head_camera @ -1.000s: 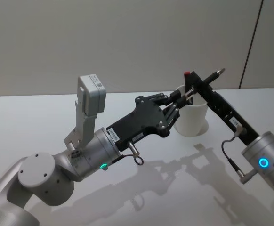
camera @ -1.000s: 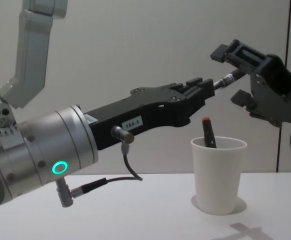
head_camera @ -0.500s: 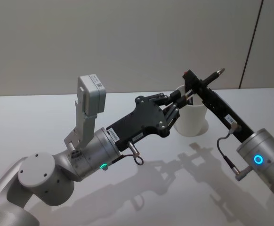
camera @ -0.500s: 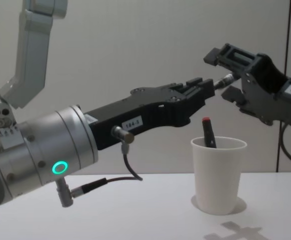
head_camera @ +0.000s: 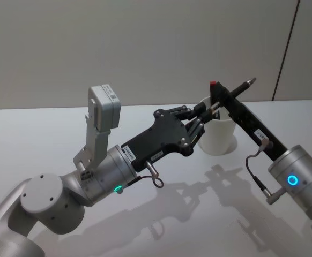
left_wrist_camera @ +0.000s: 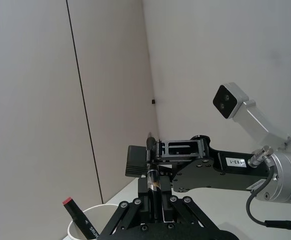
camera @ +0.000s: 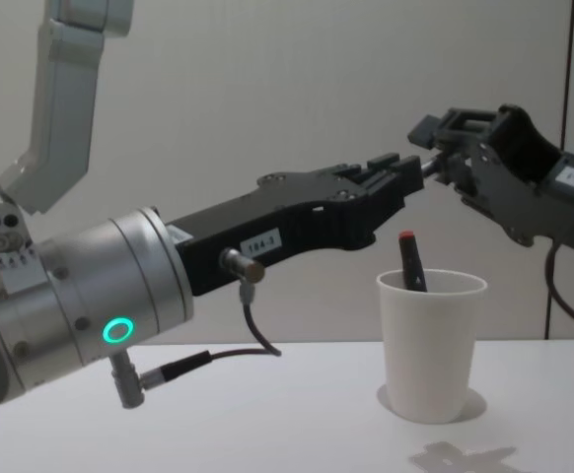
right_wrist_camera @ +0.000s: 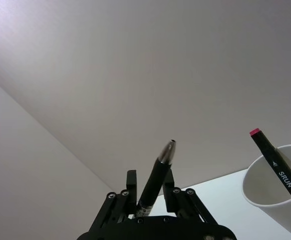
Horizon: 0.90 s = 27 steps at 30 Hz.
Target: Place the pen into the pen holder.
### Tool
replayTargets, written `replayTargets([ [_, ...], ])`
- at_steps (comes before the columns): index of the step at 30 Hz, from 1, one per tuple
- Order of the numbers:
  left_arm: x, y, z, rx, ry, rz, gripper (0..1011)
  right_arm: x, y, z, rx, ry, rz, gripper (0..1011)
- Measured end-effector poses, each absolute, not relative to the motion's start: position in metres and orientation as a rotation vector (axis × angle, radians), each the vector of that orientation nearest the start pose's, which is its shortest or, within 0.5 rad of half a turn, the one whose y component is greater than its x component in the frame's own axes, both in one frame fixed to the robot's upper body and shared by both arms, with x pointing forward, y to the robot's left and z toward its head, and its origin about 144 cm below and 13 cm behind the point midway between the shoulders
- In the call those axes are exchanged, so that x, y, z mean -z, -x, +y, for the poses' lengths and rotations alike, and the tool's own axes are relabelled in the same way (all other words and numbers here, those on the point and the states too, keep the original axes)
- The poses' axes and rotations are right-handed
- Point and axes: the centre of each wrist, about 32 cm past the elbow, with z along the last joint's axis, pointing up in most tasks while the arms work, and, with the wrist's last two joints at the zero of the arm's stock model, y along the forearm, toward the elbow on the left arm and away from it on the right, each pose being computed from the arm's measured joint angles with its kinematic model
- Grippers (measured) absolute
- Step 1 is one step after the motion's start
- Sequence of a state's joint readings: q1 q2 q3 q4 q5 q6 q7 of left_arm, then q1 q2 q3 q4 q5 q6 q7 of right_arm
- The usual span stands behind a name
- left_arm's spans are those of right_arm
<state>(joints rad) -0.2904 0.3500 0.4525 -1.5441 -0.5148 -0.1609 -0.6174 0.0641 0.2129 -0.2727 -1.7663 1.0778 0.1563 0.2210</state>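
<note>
Both grippers are meeting high above the table, at about 12 o'clock over the white paper cup (camera: 432, 340) that is serving as the pen holder. The left gripper (head_camera: 203, 119) is clamping the lower end of the black pen (head_camera: 243, 87), while the right gripper (right_wrist_camera: 150, 200) is straddling the same barrel, its fingers closed against it or nearly so. The pen's long axis is slanting, its metal tip pointing toward 2 o'clock in the head view, so it is needing tilting upright before dropping. The right wrist view is showing the pen's silver tip; the chest view is showing the cup directly below, already holding a red-capped marker (camera: 411, 261).
</note>
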Motion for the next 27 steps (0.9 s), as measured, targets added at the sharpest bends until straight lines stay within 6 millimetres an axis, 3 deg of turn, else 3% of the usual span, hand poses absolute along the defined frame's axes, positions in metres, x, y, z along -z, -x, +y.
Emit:
replayTargets([
  [7, -1.2033, -0.5104, 0.1981, -0.538, 0.222, -0.146, 145, -1.2106, -0.4586, -0.1903, 0.828, -0.61, 0.612, 130],
  [27, -1.2033, -0.5104, 0.1981, -0.538, 0.222, -0.146, 146, -1.2109, -0.459, -0.1899, 0.828, -0.611, 0.612, 121],
])
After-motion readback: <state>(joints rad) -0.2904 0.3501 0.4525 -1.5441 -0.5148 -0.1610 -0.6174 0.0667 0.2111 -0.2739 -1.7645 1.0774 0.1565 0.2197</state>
